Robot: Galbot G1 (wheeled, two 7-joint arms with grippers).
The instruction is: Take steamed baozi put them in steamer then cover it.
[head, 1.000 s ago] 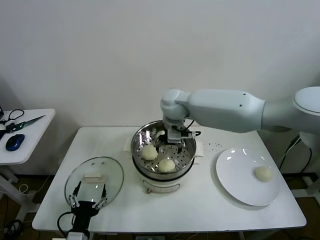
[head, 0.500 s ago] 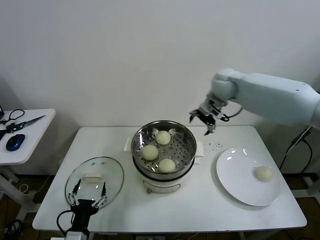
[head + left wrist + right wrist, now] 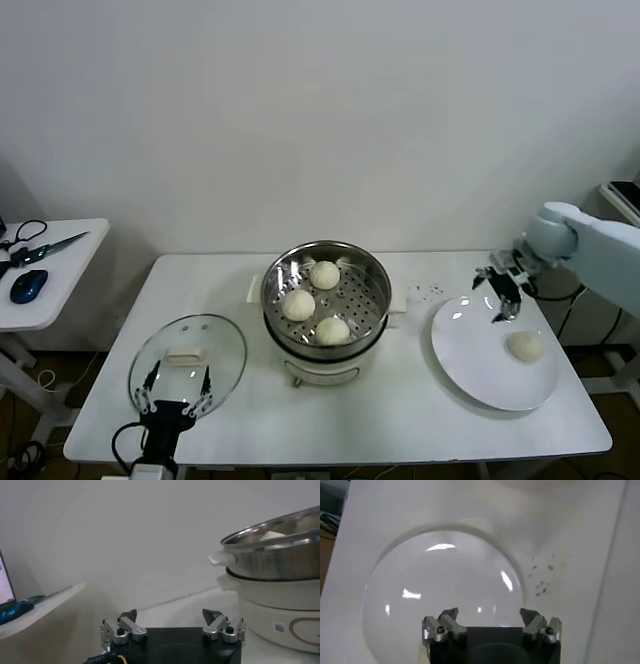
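Vs. the frame 0.5 s earlier, the right end effector [image 3: 503,293] has been carried away from above and behind the steamer [image 3: 326,297] and is now seen low over the far edge of the white plate [image 3: 475,360], well to the right of the steamer; 1.0 s earlier it was down inside the pot. Its fingers are spread wide w/ nothing held, as confirmed in the right wrist view [image 3: 491,622], where the plate [image 3: 440,580] fills the space just beneath it. Three steamed baozi [image 3: 324,274] are seen resting on the perforated floor, well left of the right end effector; a fourth bun [image 3: 526,346] is left on the plate, just below and slightly right of that end effector, not touched. The cover [image 3: 188,352] is lying flat on the bench [image 3: 400,420], handle up, directly ahead of the left end effector [image 3: 173,404], which is parked at the near left bench edge, fingers apart and empty; in the left wrist view [image 3: 172,626] the steamer [image 3: 280,580] is seen ahead and off to one side. No change is noted in cover, buns in pot, or left arm. A small label and a printed oval outline are visible on the steamer base, but no writing can be read.
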